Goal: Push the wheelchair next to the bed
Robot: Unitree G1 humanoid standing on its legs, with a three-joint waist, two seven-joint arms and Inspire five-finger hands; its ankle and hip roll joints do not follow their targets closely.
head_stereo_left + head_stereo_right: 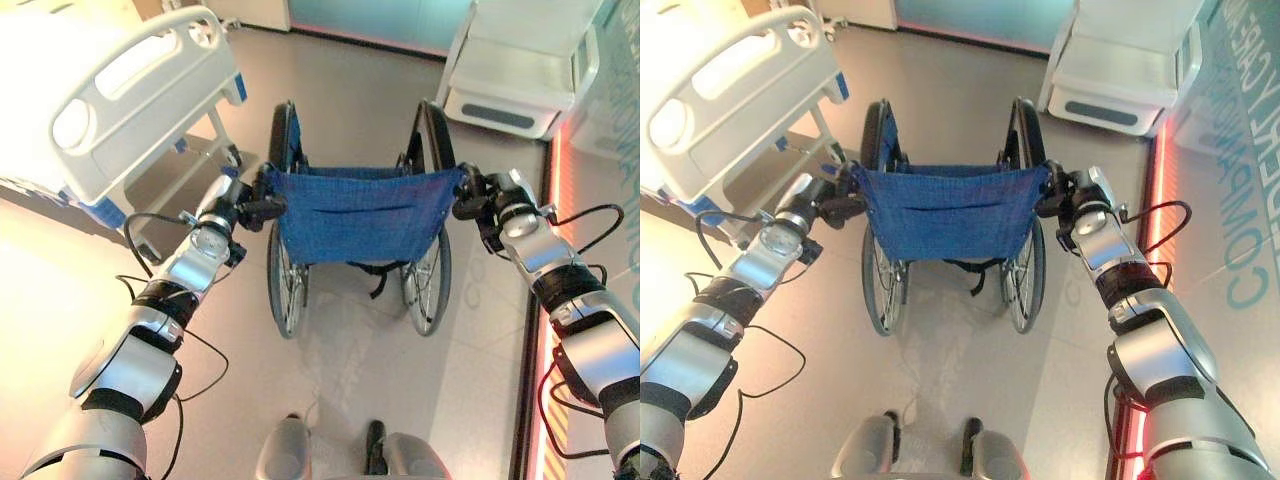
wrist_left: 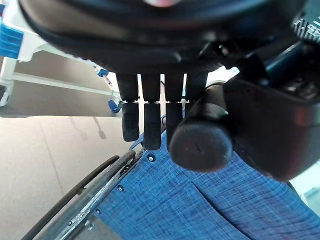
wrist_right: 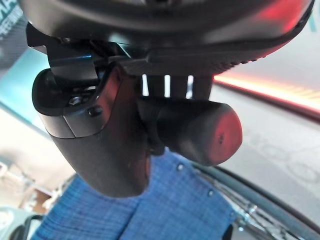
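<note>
A wheelchair with a blue cloth backrest (image 1: 355,212) and large wheels (image 1: 285,285) stands on the floor just ahead of me, facing away. My left hand (image 1: 252,207) is shut on its left push handle (image 2: 200,145), with the fingers (image 2: 145,125) curled over the grip. On the other side, my right hand (image 1: 478,200) is wrapped round the right push handle (image 3: 200,131), thumb (image 3: 112,150) beside it. The white hospital bed (image 1: 130,90) with its blue-trimmed end board lies to the front left, about a wheel's width from the wheelchair's left side.
A second white bed or cabinet (image 1: 520,75) stands at the far right. A glowing red strip (image 1: 545,330) runs along the floor at the right. The bed's metal legs (image 1: 215,145) reach toward the wheelchair's left wheel. Grey floor (image 1: 350,110) stretches ahead.
</note>
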